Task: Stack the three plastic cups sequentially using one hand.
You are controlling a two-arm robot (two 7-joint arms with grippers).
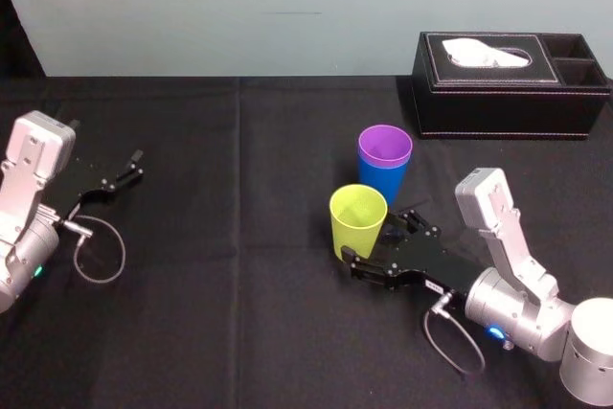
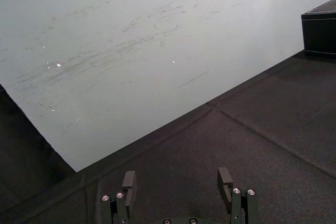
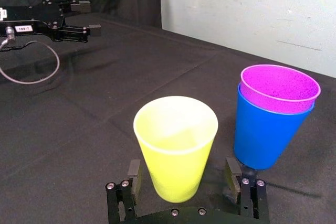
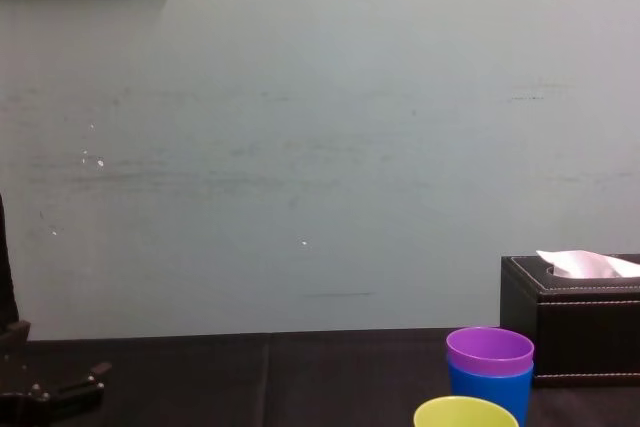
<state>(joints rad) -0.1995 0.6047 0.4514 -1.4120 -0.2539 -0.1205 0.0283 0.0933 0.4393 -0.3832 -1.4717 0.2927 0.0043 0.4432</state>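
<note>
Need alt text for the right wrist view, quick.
The yellow-green cup stands upright inside the open right gripper, not yet clamped. Beside it the purple cup sits nested in the blue cup; the left gripper is farther off over the black table.

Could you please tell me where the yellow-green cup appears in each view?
Head view: yellow-green cup centre-right, at the open right gripper.
Left wrist view: parked left gripper faces the wall.
Right wrist view: cup lower centre, between the fingers.
Chest view: cup rim at bottom edge.
Landmark: purple cup nested in blue cup.
</note>
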